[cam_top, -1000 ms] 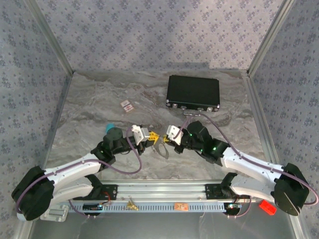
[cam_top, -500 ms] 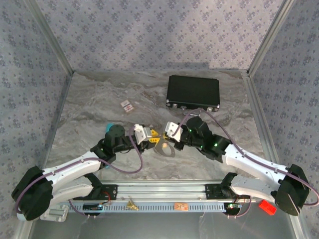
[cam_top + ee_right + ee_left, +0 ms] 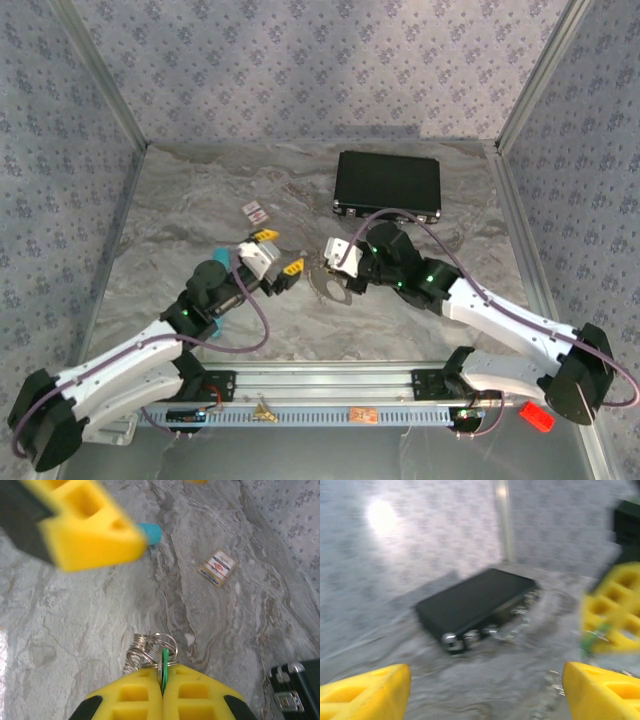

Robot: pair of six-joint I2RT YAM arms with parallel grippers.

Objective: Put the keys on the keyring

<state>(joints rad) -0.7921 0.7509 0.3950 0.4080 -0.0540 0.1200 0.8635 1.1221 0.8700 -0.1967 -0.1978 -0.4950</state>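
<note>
— While the right pincer (image 3: 162, 682) stays pressed... no, sits pressed together on the green key (image 3: 163, 666), where's the keyring (image 3: 150, 647)?
— Right at its tips, touching that key. The left pincer (image 3: 278, 253) stands spread and empty, near, off to its left.

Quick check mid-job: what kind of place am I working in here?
Probably a lab test cell, not a home: patterned walls on metal posts box in a marble-look table, with a metal rail along its near edge.
</note>
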